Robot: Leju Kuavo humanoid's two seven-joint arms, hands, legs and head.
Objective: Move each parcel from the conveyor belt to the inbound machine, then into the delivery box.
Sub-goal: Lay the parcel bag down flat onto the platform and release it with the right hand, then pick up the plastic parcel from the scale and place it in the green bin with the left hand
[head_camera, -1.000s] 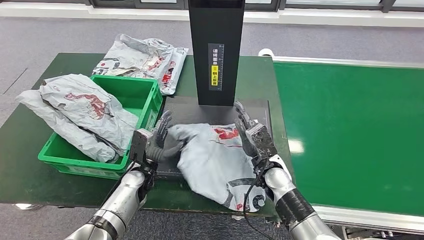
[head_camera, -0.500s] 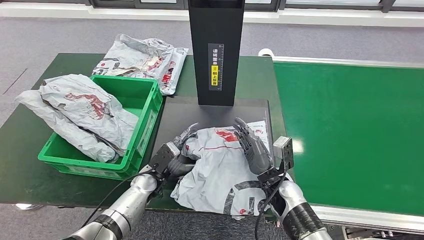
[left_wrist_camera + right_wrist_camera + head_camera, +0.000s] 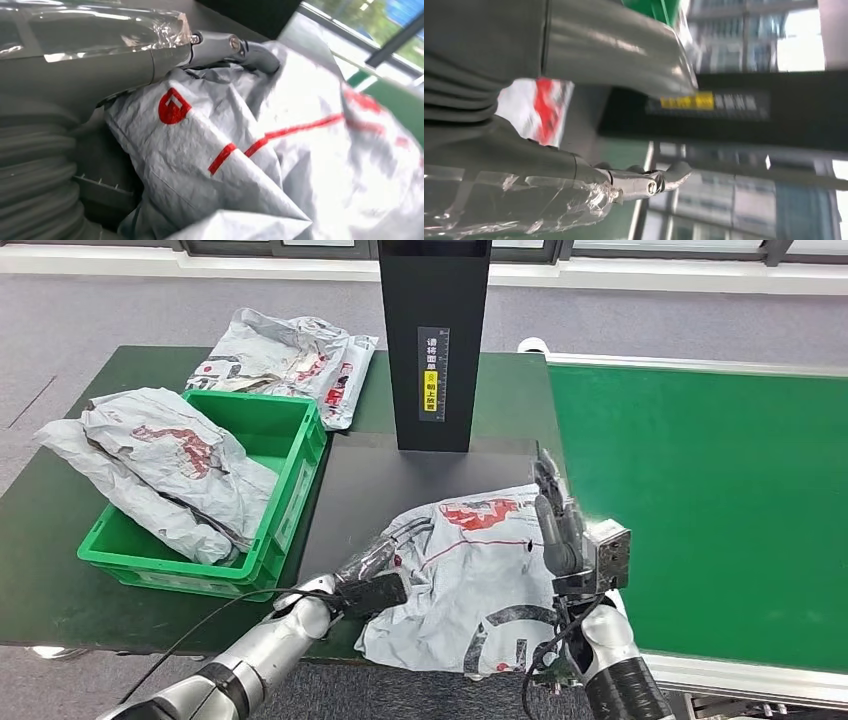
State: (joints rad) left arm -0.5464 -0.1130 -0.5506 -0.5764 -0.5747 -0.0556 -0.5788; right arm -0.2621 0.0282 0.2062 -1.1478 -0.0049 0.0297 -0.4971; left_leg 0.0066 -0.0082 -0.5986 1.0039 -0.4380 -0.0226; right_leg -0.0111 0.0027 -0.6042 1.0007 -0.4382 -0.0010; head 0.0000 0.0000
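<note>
A crumpled grey parcel (image 3: 470, 570) with red print lies on the black plate (image 3: 370, 480) of the inbound machine, its near end hanging over the table's front edge. My left hand (image 3: 368, 580) holds the parcel's left edge, dark fingers on top and thumb beneath. In the left wrist view a finger (image 3: 225, 47) lies across the parcel (image 3: 210, 160). My right hand (image 3: 560, 530) stands upright against the parcel's right edge, fingers straight and apart, gripping nothing. The right wrist view shows its thumb (image 3: 644, 182) extended and a sliver of the parcel (image 3: 536, 107).
The machine's black column (image 3: 433, 340) rises behind the plate. A green crate (image 3: 295, 455) to the left holds grey parcels (image 3: 160, 465). More parcels (image 3: 290, 360) lie on the table behind it. The green conveyor belt (image 3: 700, 500) runs along the right.
The parcel has been turned and spread out, shifting right and toward the table's front edge. My left hand dropped lower at its left edge; my right hand moved right to its right edge.
</note>
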